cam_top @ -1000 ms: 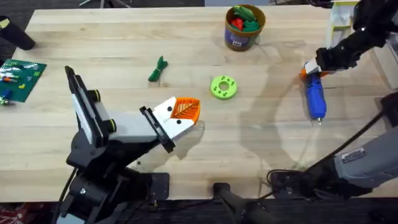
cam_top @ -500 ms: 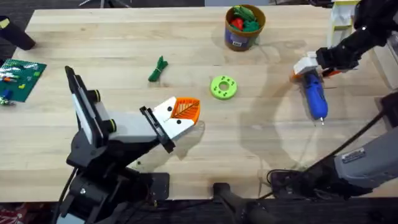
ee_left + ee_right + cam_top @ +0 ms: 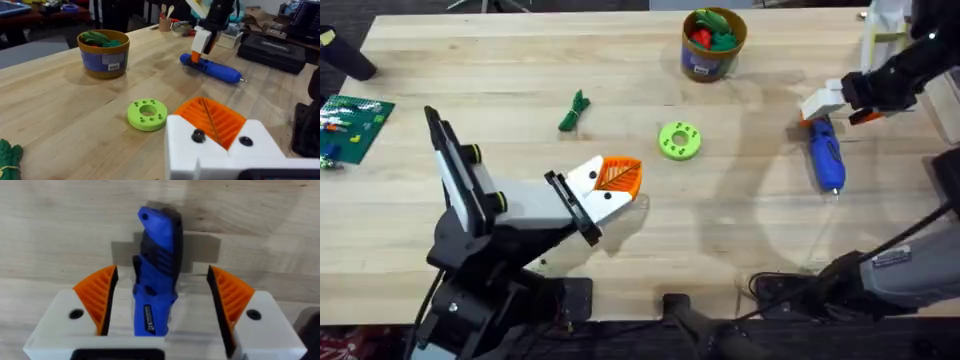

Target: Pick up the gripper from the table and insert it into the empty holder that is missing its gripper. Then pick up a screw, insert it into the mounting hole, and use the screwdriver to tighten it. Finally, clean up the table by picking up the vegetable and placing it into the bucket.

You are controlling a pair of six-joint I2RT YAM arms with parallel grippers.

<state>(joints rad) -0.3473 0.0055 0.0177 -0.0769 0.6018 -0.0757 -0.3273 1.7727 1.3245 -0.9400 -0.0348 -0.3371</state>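
The left gripper (image 3: pixel 612 180) rests low over the desk (image 3: pixel 520 75) near the middle, its white and orange fingers pressed together and holding nothing. Past it sits a green disc (image 3: pixel 680 140). The vegetable (image 3: pixel 575 112) lies further back to the left. Toward the right edge, the right gripper (image 3: pixel 828 106) hangs wide open over the screwdriver (image 3: pixel 826 160), which lies flat. The bucket (image 3: pixel 714 43) stands by the far edge.

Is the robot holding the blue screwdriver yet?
No. The right gripper is open, its orange pads either side of the screwdriver near its back end, not touching. The screwdriver lies on the table. The left gripper holds nothing.
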